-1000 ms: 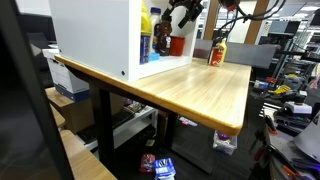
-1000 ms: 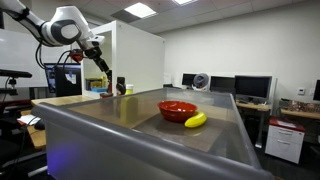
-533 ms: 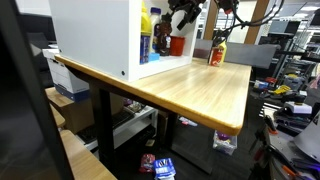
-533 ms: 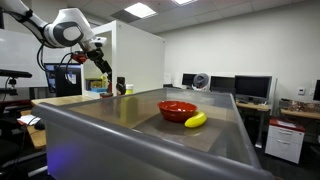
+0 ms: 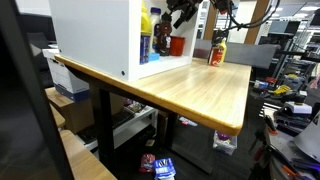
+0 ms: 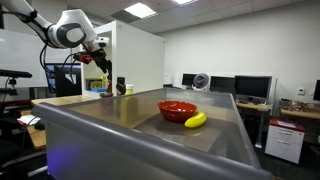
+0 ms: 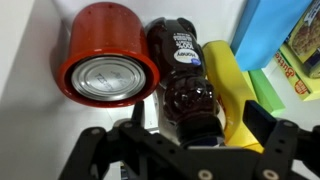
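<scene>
My gripper (image 7: pixel 199 116) is open with nothing held; it hangs at the open front of a white shelf unit (image 5: pixel 95 35), as both exterior views show (image 5: pixel 183 14) (image 6: pixel 100 62). In the wrist view a dark syrup bottle (image 7: pixel 185 75) stands straight ahead, in line with the gap between my fingers (image 7: pixel 262 118). A red cup (image 7: pixel 105 70) with a silver-topped can in it stands to its left, and a yellow bottle (image 7: pixel 228 95) leans on its right. A blue box (image 7: pixel 270 30) stands further right. I touch none of them.
A small bottle stands on the wooden table (image 5: pixel 200 95) near the shelf. A red bowl (image 6: pixel 178 109) and a banana (image 6: pixel 196 120) lie in a metal tray. Boxes sit under the table.
My gripper has shifted slightly in front of the shelf opening. Its jaws stay open and the shelf items have not moved.
</scene>
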Action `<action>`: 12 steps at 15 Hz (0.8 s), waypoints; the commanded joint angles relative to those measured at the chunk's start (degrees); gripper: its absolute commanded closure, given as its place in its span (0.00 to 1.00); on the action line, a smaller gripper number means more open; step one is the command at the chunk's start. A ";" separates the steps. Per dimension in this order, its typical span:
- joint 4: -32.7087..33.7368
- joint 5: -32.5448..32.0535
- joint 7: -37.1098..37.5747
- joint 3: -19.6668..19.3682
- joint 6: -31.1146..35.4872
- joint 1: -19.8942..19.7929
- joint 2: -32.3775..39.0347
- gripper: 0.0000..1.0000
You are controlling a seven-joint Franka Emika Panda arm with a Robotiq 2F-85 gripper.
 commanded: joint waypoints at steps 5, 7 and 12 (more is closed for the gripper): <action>1.56 3.25 -5.82 -1.50 1.00 3.10 1.85 0.00; 1.69 2.25 -4.97 -0.92 0.59 2.66 1.81 0.00; 1.98 0.39 -3.36 0.45 -0.23 1.98 1.45 0.00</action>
